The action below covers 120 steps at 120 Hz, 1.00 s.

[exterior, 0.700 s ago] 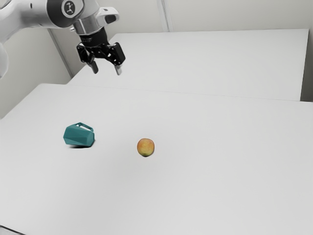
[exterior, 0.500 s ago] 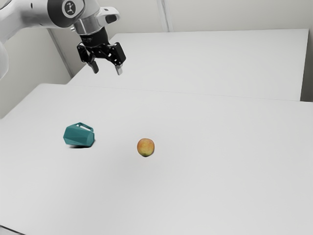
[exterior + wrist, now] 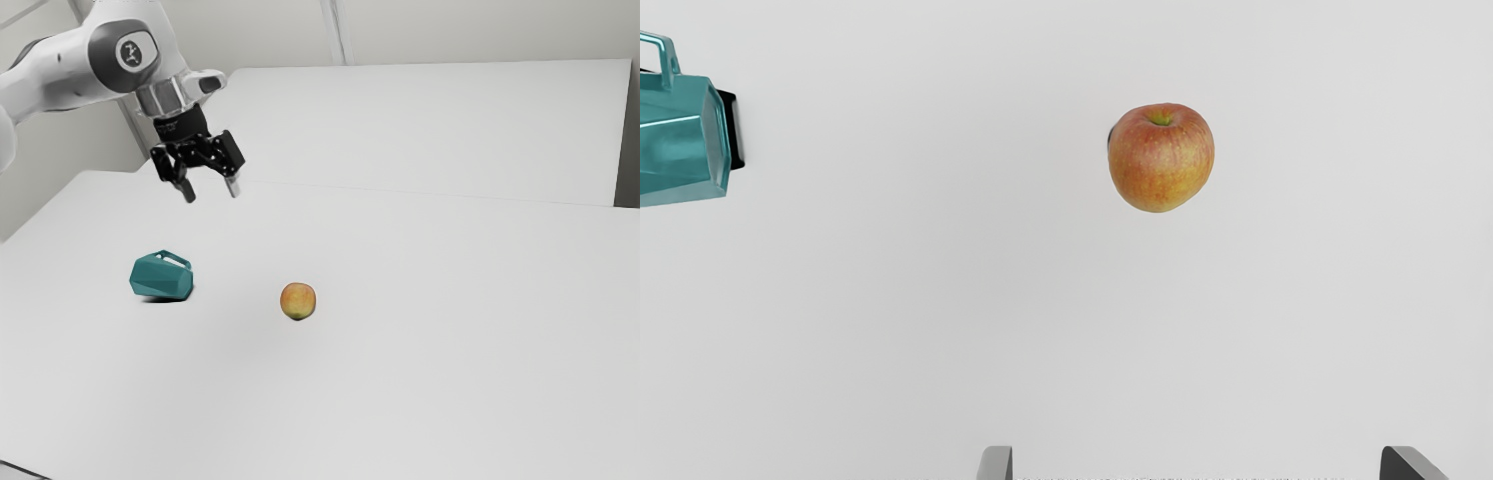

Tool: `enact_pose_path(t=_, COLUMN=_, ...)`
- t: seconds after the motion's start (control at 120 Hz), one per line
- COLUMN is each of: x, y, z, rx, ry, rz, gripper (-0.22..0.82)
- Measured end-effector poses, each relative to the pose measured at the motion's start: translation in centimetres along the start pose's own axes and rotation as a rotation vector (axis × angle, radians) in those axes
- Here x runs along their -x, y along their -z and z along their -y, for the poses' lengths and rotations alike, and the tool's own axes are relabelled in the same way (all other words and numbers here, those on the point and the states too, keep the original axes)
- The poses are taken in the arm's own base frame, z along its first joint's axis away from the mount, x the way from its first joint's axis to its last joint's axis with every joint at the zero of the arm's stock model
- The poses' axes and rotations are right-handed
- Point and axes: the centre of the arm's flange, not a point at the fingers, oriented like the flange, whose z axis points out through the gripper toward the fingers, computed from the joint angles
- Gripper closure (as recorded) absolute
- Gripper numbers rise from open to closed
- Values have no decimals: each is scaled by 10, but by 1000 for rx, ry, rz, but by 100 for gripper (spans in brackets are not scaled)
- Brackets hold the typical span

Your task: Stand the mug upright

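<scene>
Teal mug (image 3: 162,277) on its side, handle uppermost, well apart from apple (image 3: 298,301); gripper (image 3: 211,193) above table (image 3: 420,370), jaws spread, grasping nothing.

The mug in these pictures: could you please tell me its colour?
Teal mug, clearest in the wrist view.

A teal, faceted mug (image 3: 161,277) with an angular handle lies on its side, apart from the apple (image 3: 298,301).
</scene>
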Motion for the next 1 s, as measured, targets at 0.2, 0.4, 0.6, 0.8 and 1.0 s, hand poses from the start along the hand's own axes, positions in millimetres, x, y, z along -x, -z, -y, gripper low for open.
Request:
enact_pose_path(t=0.2, x=-16, y=-32, z=73, rx=170, ry=-3, rz=22, gripper=0)
enact_pose_path(t=0.4, x=-30, y=-55, z=139, rx=302, ry=-39, rz=-5, gripper=0)
enact_pose_path(t=0.6, x=-42, y=-91, z=207, rx=408, ry=-49, rz=-22, gripper=0)
enact_pose_path(t=0.8, x=-49, y=-108, z=275, rx=478, ry=-67, rz=-74, gripper=0)
enact_pose_path(t=1.0, x=-47, y=-124, z=340, rx=520, ry=-105, rz=-107, gripper=0)
